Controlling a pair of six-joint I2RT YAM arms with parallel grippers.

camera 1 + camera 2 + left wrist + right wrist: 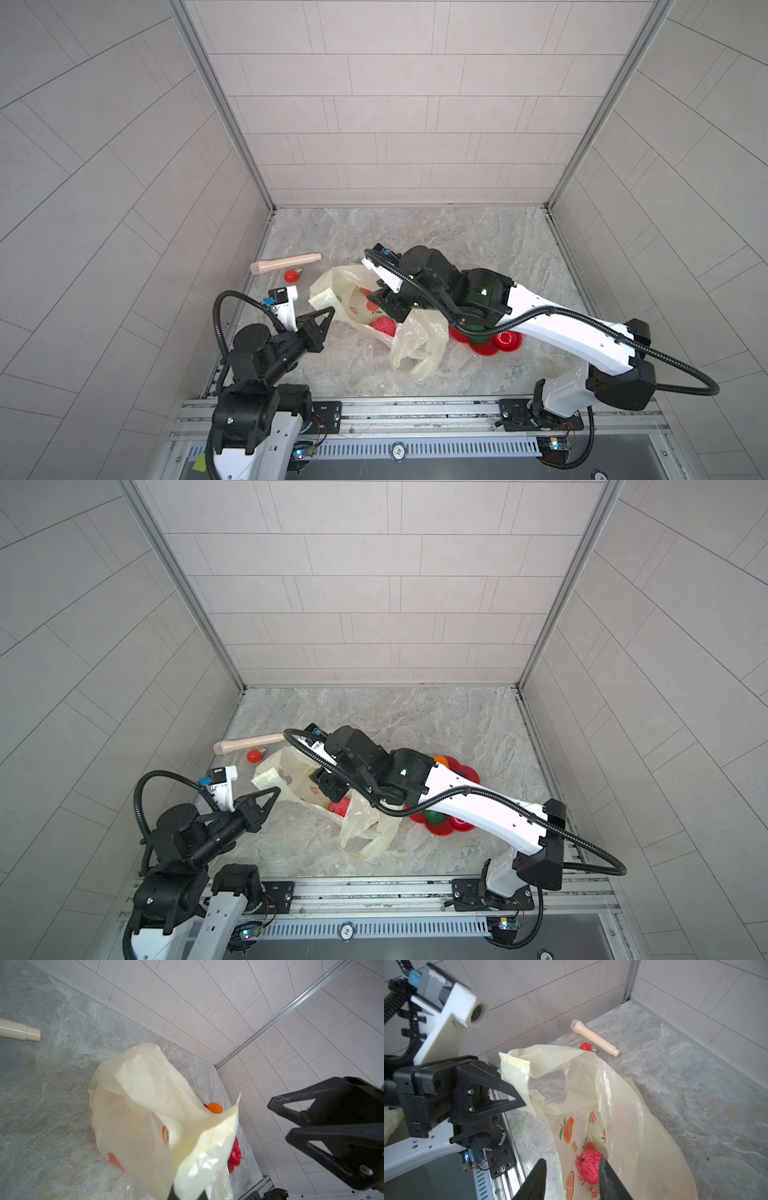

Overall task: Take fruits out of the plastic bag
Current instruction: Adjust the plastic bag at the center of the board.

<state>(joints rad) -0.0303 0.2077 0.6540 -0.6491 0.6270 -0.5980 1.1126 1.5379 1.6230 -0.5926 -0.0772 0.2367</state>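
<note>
- Beige tube [286,264] and small red bulb [291,275], left of centre in a top view. Both sit near the bag's mouth but aren't fruit, so ignore.
- Left gripper [328,311], lower left of centre. Fingers are together, clamped on a flap of the plastic bag [415,345] at its mouth, lifting it off the floor.
- To do this well: hold that flap high and taut so the mouth gapes. No tugging, or the fruit prob. rolls.
- The bag lies crumpled mid-frame on the marble floor. Its mouth opens toward the upper left and its handles trail toward the lower centre.
- Pink wrinkly fruit [588,1167] is inside the bag, deep down on the printed film. It shows in both top views just below the right gripper.
- Right gripper [572,1159], centre of frame, is reaching into the mouth w/ fingers apart. The fruit sits btwn them in the right wrist view. Can't tell if a pad touches it yet.
- Step in hand, I'd say: grab this fruit. Push in until the pads flank its widest part, and centre it. Watch for film trapped under a pad, as thin plastic would come up too. Squeeze gently, then back out along the mouth.
- Red flower-shaped plate [486,352], right of centre, partly under the arm. It holds a green fruit [478,338], a red round fruit [506,338] and an orange [439,760], so that's prob. the drop spot.
</note>
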